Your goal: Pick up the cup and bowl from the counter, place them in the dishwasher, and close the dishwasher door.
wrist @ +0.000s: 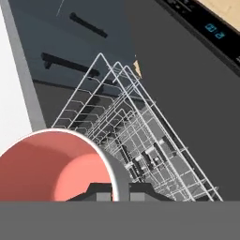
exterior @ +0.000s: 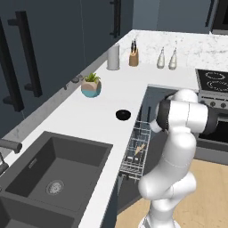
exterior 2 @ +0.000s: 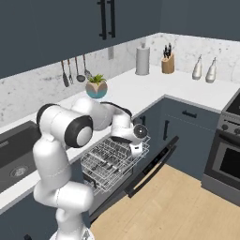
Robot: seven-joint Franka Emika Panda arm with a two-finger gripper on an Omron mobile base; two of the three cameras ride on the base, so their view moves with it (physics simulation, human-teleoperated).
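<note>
I see the cup [wrist: 54,166] right at my pincer [wrist: 112,192], red inside with a white rim, and the pincer is holding it over the pulled-out wire rack [exterior 2: 115,161] of the dishwasher [wrist: 140,140]. The dishwasher door [exterior 2: 152,171] hangs open and low. The black bowl [exterior: 123,115] sits on the white counter [exterior: 98,120], near the edge above the rack.
</note>
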